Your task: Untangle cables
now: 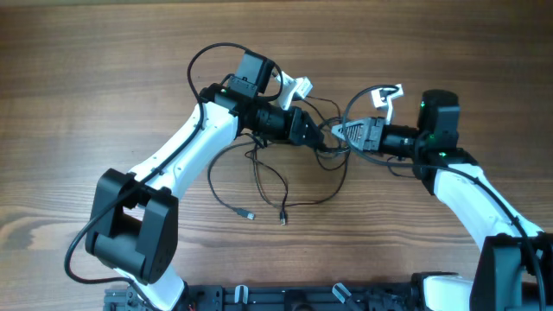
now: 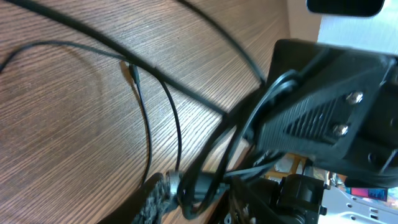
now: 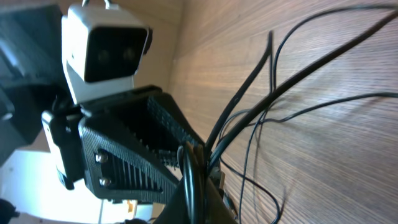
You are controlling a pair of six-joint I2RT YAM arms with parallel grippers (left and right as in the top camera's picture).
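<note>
right tool [image 1: 340, 135] is pinching the cables [image 3: 193, 177] at the knot; left tool [image 1: 316, 136] is crowding in, grip unclear; next is calling for gentle parting.

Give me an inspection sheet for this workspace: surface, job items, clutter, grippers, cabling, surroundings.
Surface: wooden table, grain plainly visible.
Job's things: thin black cables bunched where the two grippers meet, loops trailing over the table; two plug ends lie free.
Clutter: nothing seen.
Grippers: left gripper and right gripper meet tip to tip at the bunch; the right is shut on the cables, the left's grip cannot be told.
Cables: thicker black wire loops off the left arm.
Surroundings: black rail along the table's near edge.
</note>
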